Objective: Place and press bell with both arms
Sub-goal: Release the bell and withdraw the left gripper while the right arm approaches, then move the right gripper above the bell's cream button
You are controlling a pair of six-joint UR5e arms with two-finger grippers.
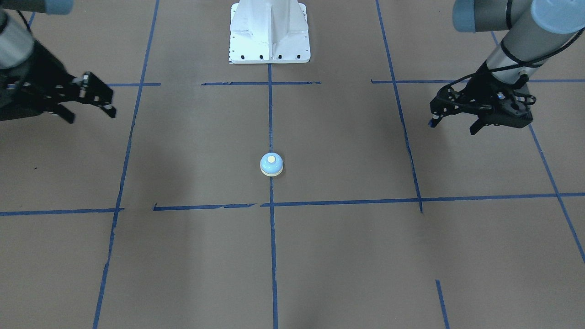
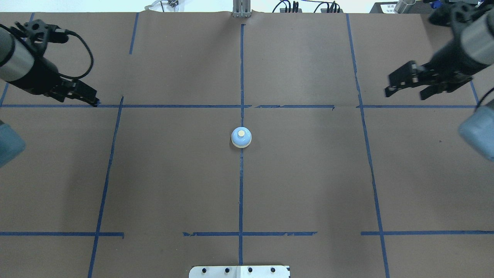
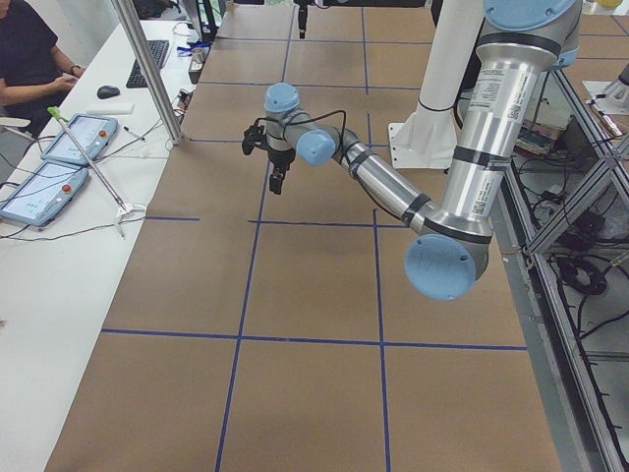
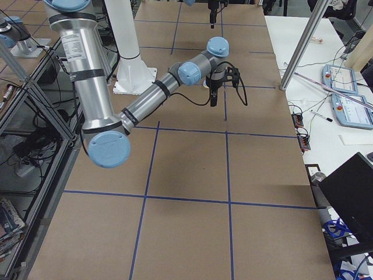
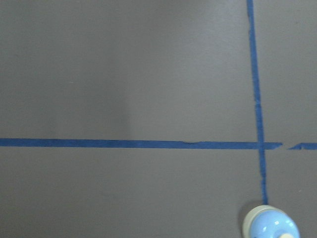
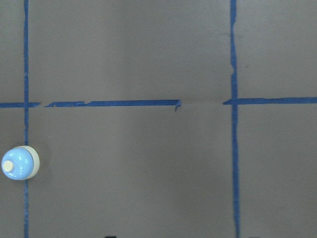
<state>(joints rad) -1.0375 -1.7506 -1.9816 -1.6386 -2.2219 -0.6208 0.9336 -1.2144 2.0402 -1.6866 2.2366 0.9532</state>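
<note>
At the centre of a brown paper-covered table point(image 1: 183, 256), the bell point(image 1: 271, 164) stands upright on its cream base ring, light-blue dome and cream button facing up. It sits squarely on the long line of blue tape point(image 1: 270, 114) that runs out from the white pedestal point(image 1: 269, 32). Two cross lines of tape bracket it, and it is closer to the one farther from the pedestal.

The left gripper point(image 1: 452, 127) hangs above the table well off to one side of the bell, its black fingers spread apart and its tips aimed almost straight down at the table. The right gripper point(image 1: 91, 116) mirrors it on the opposite side, fingers likewise parted, and it too is well apart from the bell. The bell lies between the two, touched by neither.

Seen from the left wrist camera, the bell shows at the lower right corner, partly cut by the frame edge, at the end of a tape line. The right wrist camera catches it whole at the left edge, sitting on a tape line below a crossing.

From the table's ends, each near arm is bent at the elbow, its forearm reaching out over the paper. A person in a dark top point(image 3: 25, 54) sits at a white bench point(image 3: 59, 295) alongside the table.
</note>
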